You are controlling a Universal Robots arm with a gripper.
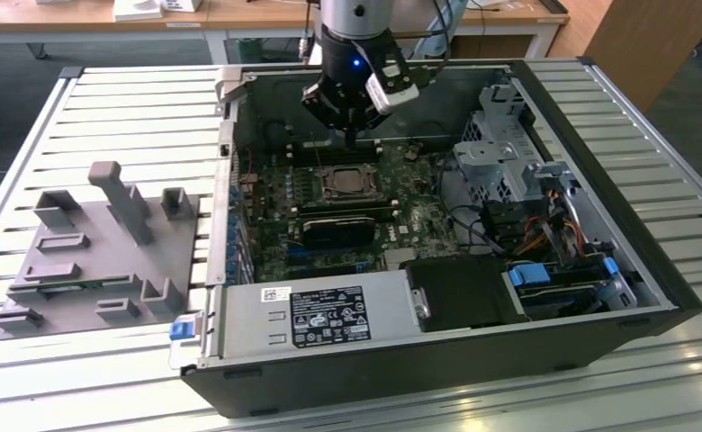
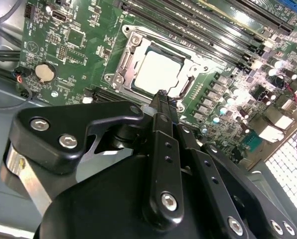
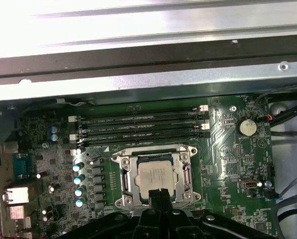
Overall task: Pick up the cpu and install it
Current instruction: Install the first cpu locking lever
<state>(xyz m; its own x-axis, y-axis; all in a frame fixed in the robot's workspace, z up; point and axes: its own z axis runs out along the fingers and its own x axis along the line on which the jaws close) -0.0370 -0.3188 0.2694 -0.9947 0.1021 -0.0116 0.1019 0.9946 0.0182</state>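
Note:
The cpu (image 1: 348,184) is a silver square chip lying flat in the motherboard socket inside the open computer case (image 1: 616,270). In both wrist views its bright top plate (image 2: 157,72) (image 3: 156,174) sits within the metal socket frame (image 3: 186,174). My gripper (image 1: 348,140) hangs a little above the socket's far edge. Its black fingers are pressed together with nothing between them, and their tips (image 2: 161,95) (image 3: 158,195) point down beside the chip without touching it.
A grey fixture tray (image 1: 51,279) with upright posts lies outside the case at the exterior view's left. A black heatsink block (image 1: 334,232) sits just in front of the socket. The power supply (image 1: 315,315), drive cage (image 1: 501,135) and cables (image 1: 531,225) crowd the case. Memory slots (image 3: 138,127) run beside the socket.

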